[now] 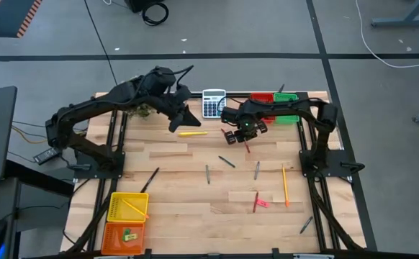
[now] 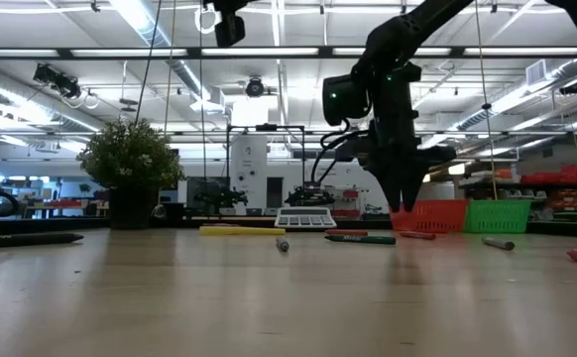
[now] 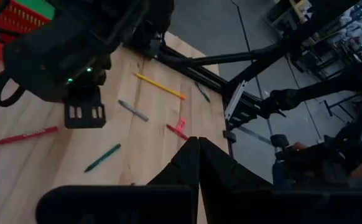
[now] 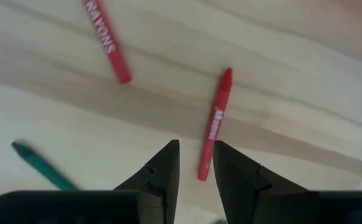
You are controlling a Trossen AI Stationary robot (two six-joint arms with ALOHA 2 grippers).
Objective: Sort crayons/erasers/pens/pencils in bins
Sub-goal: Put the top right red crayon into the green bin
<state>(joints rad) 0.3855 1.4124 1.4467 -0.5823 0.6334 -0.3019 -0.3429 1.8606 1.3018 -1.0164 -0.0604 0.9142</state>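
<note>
— Jaws of our right gripper (image 4: 196, 163) stand part-way apart above the red crayon (image 4: 214, 124), centre frame; left gripper (image 3: 198, 163) is closed, empty.
— We're still approaching; next we close, then lift toward the red bin (image 1: 261, 97) at upper right.

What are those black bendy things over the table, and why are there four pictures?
They are two robot arms sorting school things into little baskets. One picture looks down from above, one looks across the table from its edge, and two come from cameras on the arms' wrists.

The left tool is shut and holds nothing, up above the table. The right tool points down at a red crayon, its fingers a little apart above the crayon's end. It does not grip it yet.

Crayons, pens and pencils lie scattered about. A yellow basket and an orange basket sit at one corner, a red basket and a green basket at the far side.
</note>
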